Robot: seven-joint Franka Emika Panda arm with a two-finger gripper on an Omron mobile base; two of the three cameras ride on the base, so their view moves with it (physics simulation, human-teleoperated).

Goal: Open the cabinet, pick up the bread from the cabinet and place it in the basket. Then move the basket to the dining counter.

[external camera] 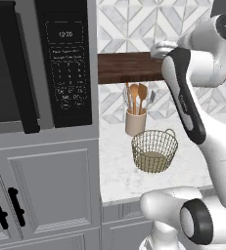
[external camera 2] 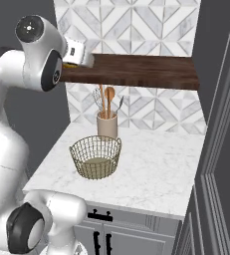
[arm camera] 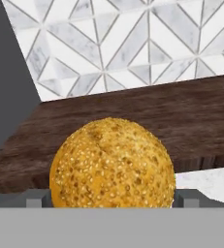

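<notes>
While my gripper [arm camera: 112,201] pinches the one bread [arm camera: 112,164] up at the dark shelf's [external camera 2: 136,69] front edge, I count one basket [external camera 2: 95,156] on the counter [external camera 2: 161,169] below, a spoon cup [external camera 2: 107,124] just behind it, with open marble to its right.

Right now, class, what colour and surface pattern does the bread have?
Golden-yellow bread, speckled with small pale seeds; the hand view shows it best.
</notes>
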